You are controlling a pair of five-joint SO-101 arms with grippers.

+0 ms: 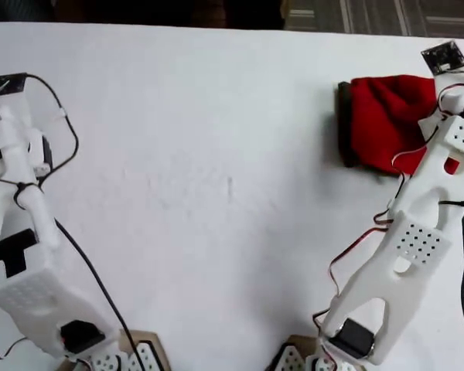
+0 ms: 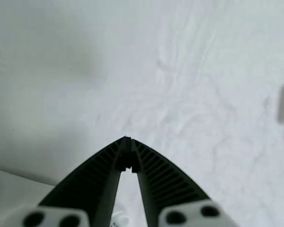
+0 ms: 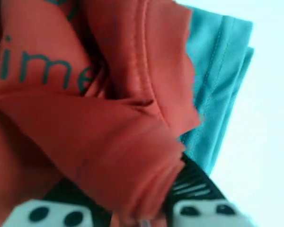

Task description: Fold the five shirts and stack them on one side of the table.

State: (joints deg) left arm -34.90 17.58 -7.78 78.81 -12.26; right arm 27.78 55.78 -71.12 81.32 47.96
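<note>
While the folded red soft cotton shirt (image 1: pixel 387 120) is lying on top of the stack at the far right side of the white cloth-covered table (image 1: pixel 216 154), the right gripper (image 1: pixel 447 127) is hanging directly over it. In the right wrist view a bunched fold of that shirt (image 3: pixel 109 142) is filling the space between the jaws, which appear to be clamped on it, though fabric is hiding the tips.

The shirt is looking light, limp and wrinkly. I judge it will be sagging and unfolding if it is lifted by one point, and sliding readily over the layer below. Taking hold along a doubled edge or a seam should be holding the fold better than pinching loose cloth in the middle.

The stack is serving as the only holder. A folded teal shirt (image 3: pixel 217 71) is lying directly beneath the red one and sticking out past its edge. A dark fabric layer (image 1: pixel 344 124) is showing at the side of the stack facing the table's middle.

Well apart, the left gripper (image 2: pixel 126 142) is hovering over bare tablecloth with its jaws together, holding nothing.
</note>
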